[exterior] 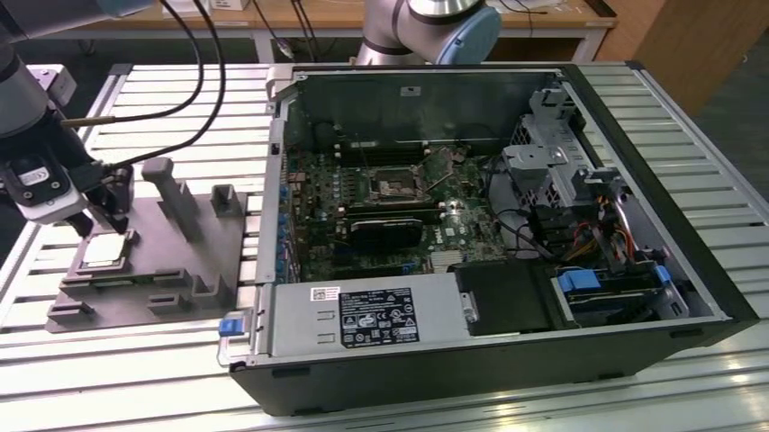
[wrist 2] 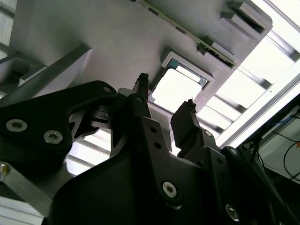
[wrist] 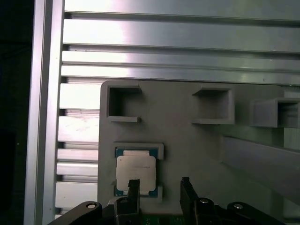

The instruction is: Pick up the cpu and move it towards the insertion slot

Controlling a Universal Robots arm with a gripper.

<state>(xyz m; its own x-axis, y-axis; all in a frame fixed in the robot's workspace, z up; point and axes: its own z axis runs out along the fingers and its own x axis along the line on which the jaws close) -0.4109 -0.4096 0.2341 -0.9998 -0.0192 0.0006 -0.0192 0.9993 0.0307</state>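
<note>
The cpu [exterior: 106, 251] lies flat in a shallow recess of the grey fixture plate [exterior: 144, 283], at the exterior view's left. Its shiny square top shows in both wrist views [wrist 2: 177, 88] [wrist: 135, 172]. My gripper [exterior: 103, 220] hangs just above the plate near the chip, open, with nothing between its fingers [wrist: 159, 185] [wrist 2: 165, 92]. One black fingertip [wrist: 133, 186] overlaps the chip's edge; the other fingertip [wrist: 185, 185] stands off to the side over bare plate. The insertion slot [exterior: 394, 187] is a silver-framed socket on the motherboard inside the open computer case.
The computer case [exterior: 691, 270] lies open on the slatted aluminium table [exterior: 168, 369]. Raised grey posts [exterior: 175, 193] stand on the fixture between the chip and the case. Black cables [exterior: 180, 81] hang behind the arm. Another arm's base [exterior: 433, 27] stands at the back.
</note>
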